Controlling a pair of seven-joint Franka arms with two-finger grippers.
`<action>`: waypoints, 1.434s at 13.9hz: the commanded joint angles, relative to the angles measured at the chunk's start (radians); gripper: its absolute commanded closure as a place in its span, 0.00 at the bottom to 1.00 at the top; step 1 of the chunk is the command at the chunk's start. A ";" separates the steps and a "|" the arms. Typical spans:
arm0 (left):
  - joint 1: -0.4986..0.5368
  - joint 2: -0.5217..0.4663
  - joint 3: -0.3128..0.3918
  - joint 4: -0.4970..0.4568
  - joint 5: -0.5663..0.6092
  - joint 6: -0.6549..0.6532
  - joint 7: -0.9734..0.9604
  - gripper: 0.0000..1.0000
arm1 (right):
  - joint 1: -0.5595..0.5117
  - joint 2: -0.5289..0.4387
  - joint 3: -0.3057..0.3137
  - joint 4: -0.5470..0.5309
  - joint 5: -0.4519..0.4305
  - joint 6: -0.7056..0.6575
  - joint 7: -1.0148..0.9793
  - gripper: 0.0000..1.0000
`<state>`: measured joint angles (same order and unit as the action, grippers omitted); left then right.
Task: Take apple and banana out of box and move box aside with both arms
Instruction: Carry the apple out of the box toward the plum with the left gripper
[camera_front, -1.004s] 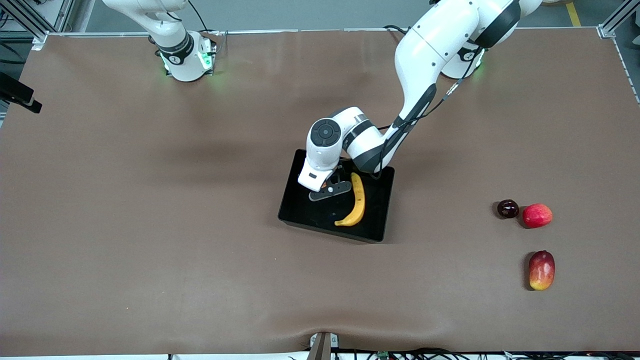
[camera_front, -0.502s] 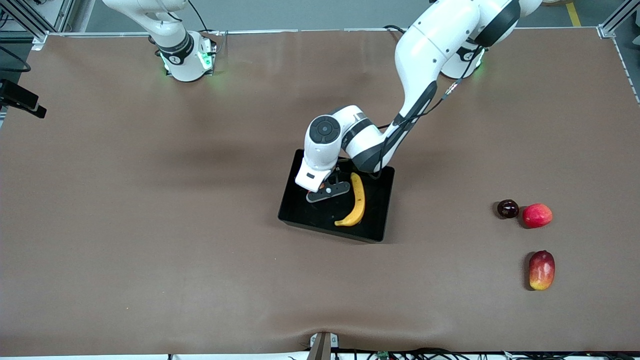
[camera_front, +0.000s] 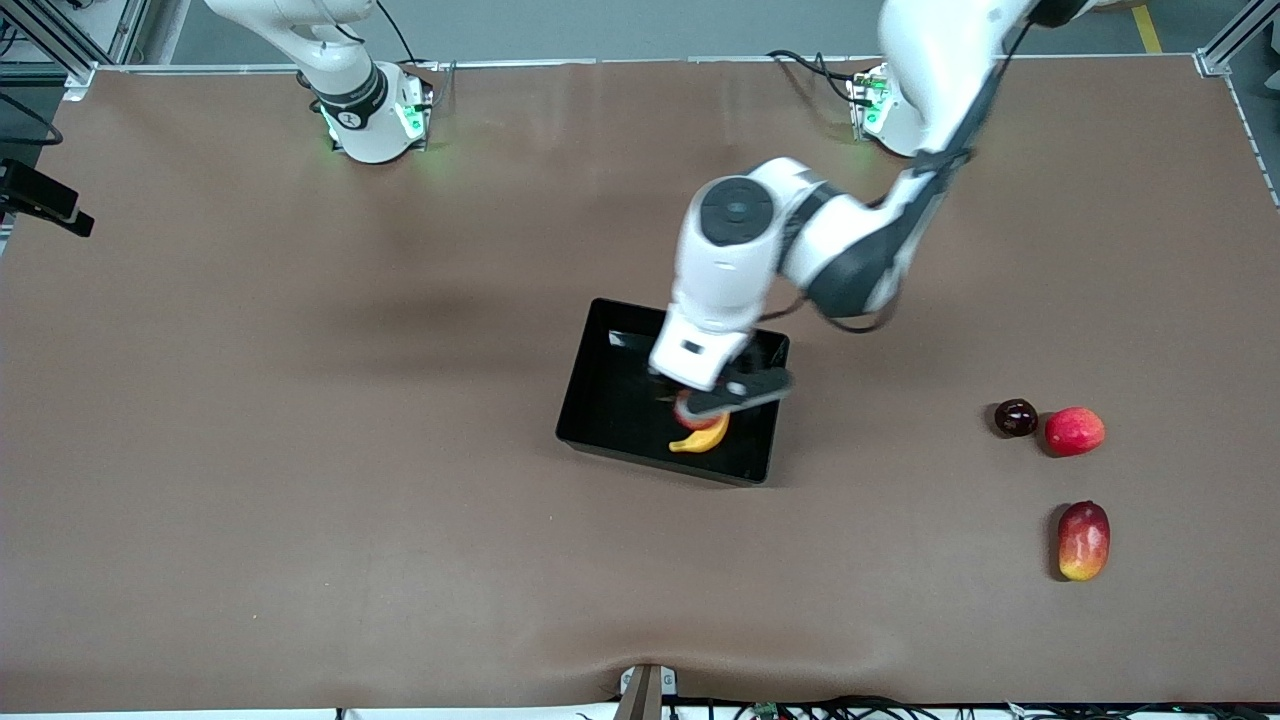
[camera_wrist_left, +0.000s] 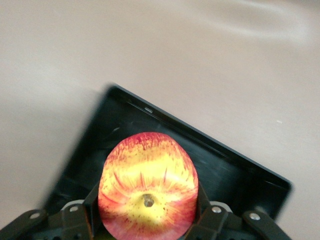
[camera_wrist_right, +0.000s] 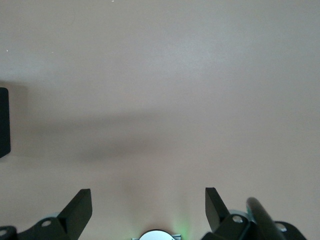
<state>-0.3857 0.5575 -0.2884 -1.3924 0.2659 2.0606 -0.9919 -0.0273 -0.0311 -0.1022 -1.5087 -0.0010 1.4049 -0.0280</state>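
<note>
apple (camera_wrist_left: 147, 187) clamped in left gripper (camera_front: 700, 405) over black tray (camera_front: 610, 395) | banana (camera_front: 705, 437) in tray | right gripper (camera_wrist_right: 148, 207) spread apart, waiting over bare table (camera_front: 300, 400)

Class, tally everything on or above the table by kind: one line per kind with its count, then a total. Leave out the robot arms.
Apples: 1, held by the left gripper over the tray
Bananas: 1
Mangoes: 1
Plain red round fruits: 1
Dark plums: 1
Black trays: 1
Total: 6
</note>
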 joint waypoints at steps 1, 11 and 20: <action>0.095 -0.031 -0.008 -0.036 0.010 -0.025 0.163 1.00 | -0.016 0.014 0.012 0.016 -0.016 -0.010 -0.013 0.00; 0.368 0.134 0.000 -0.104 0.055 0.071 0.403 1.00 | -0.016 0.025 0.012 0.016 -0.016 -0.010 -0.013 0.00; 0.530 0.124 -0.003 -0.273 0.153 0.202 0.557 1.00 | -0.017 0.027 0.012 0.016 -0.016 -0.010 -0.013 0.00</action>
<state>0.1072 0.7237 -0.2816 -1.6135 0.3965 2.2475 -0.4730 -0.0274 -0.0118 -0.1026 -1.5088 -0.0010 1.4048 -0.0281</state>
